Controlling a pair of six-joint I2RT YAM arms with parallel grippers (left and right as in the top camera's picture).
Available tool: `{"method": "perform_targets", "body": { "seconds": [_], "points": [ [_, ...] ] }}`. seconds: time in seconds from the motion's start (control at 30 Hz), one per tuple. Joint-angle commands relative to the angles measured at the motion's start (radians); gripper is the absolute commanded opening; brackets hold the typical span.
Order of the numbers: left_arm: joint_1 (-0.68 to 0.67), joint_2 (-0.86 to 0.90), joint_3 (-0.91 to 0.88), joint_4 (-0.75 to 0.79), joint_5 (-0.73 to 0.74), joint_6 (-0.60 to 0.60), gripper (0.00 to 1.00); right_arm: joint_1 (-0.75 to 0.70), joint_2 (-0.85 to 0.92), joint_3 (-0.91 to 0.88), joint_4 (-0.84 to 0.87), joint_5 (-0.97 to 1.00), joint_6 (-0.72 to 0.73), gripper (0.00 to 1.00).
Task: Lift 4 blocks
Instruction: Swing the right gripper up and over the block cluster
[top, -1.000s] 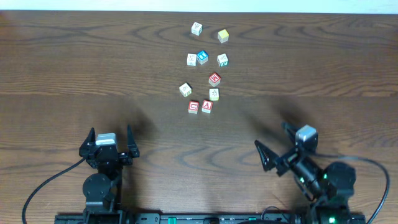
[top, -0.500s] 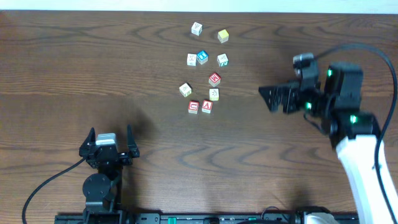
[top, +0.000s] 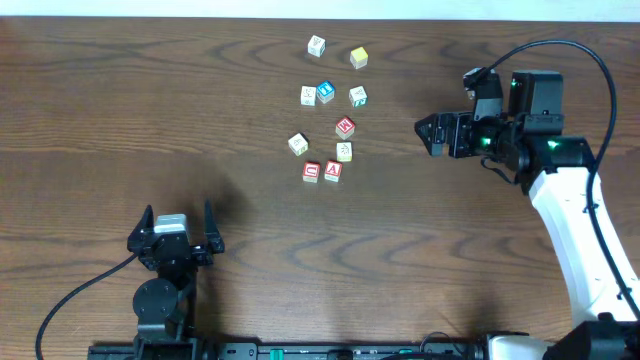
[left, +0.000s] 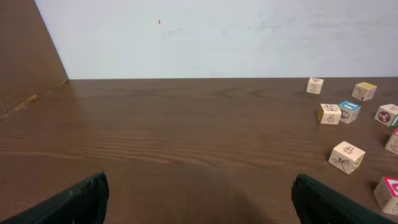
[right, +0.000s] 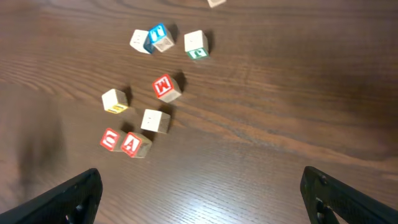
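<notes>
Blocks (top: 311, 171): loose cluster mid-bench (top: 120, 100), all resting on the wood, none lifted. Red pair (top: 333, 170) sits side by side at the near end. Cream block (top: 344, 151) is just beyond them, M block (top: 345, 127) beyond that. They are cubes, so no long axis to line up with.

Right gripper (top: 432, 135): above the bench, to the right of the cluster and about level with the M block, pointing toward it. Jaws spread wide, empty, touching nothing.

Left gripper (top: 178, 212): at the near edge, well apart from the cluster, jaws wide, empty.

Judgement: the right arm is nearer. The coming move runs leftward and down onto one block.
</notes>
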Motion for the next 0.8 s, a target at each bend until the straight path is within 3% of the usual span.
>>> {"method": "perform_targets", "body": {
  "seconds": [0.0,0.33,0.5,0.77],
  "points": [
    [-0.002,-0.003,-0.021,-0.037,-0.005,-0.001,0.94,0.031,0.006,0.009,-0.001,0.060,0.016,0.99],
    [-0.002,-0.003,-0.021,-0.038,-0.005,-0.002,0.94,0.226,0.180,0.168,-0.074,0.309,0.065,0.99],
    [-0.002,-0.003,-0.021,-0.037,-0.005,-0.002,0.94,0.259,0.274,0.216,0.023,0.246,0.121,0.99],
    [-0.002,-0.003,-0.021,-0.037,-0.005,-0.002,0.94,0.324,0.397,0.216,0.102,0.311,0.351,0.96]
  ]
}}
